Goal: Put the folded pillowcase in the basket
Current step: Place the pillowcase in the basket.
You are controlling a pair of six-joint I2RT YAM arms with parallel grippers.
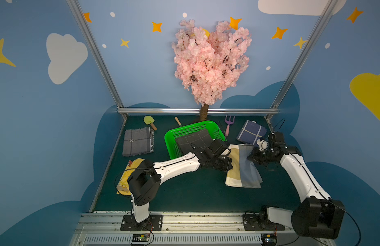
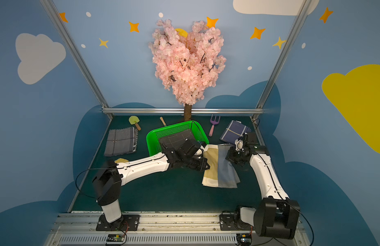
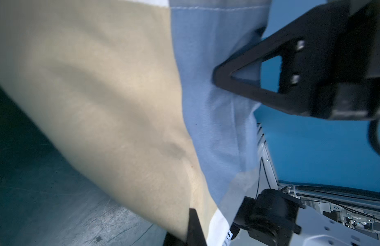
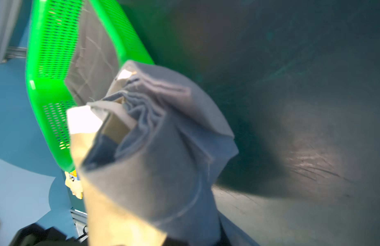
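Top views show the pillowcase (image 1: 242, 170) just beside the basket (image 1: 167, 140), outside it, near end hanging above the counter (image 1: 184, 191). The left end effector (image 1: 227, 161) and right end effector (image 1: 251, 158) each clamp an opposite edge. Left wrist: cloth pinched. Right wrist, blurred: cloth apparently bunched near basket rim.

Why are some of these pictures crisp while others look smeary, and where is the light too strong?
Both top views are crisp and evenly lit, though the frame posts lean outward; the right wrist view is smeared, the pillowcase close and soft, one white patch blown out, glare on the table; the left wrist view is soft, that cloth filling most of it.
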